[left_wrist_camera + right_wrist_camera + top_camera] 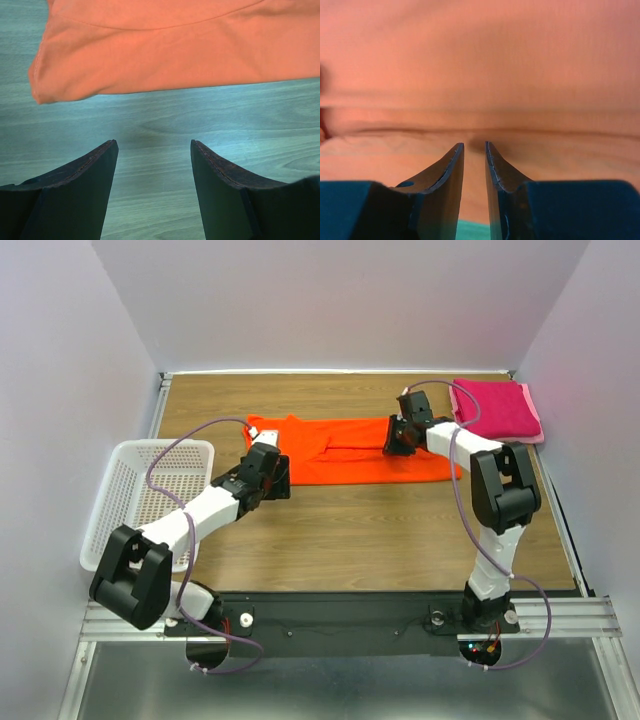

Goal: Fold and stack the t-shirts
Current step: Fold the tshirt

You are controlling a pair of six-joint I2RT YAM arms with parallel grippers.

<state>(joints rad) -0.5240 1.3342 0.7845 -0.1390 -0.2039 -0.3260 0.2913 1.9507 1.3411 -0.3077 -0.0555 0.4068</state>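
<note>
The orange t-shirt [350,452] lies spread flat across the middle of the table, with a fold ridge along its centre. The magenta-pink t-shirt [497,408] lies folded at the back right corner. My left gripper [276,476] is open and empty over bare wood just short of the orange shirt's near left corner [55,85]; its jaws [154,145] stand wide apart. My right gripper [398,436] is down on the orange shirt [480,60] at the fold line, its jaws [474,145] nearly together with orange cloth in the narrow gap.
A white lattice basket [125,495] hangs over the table's left edge, beside the left arm. Grey walls close in the left, back and right. Bare wooden table [380,530] lies in front of the orange shirt.
</note>
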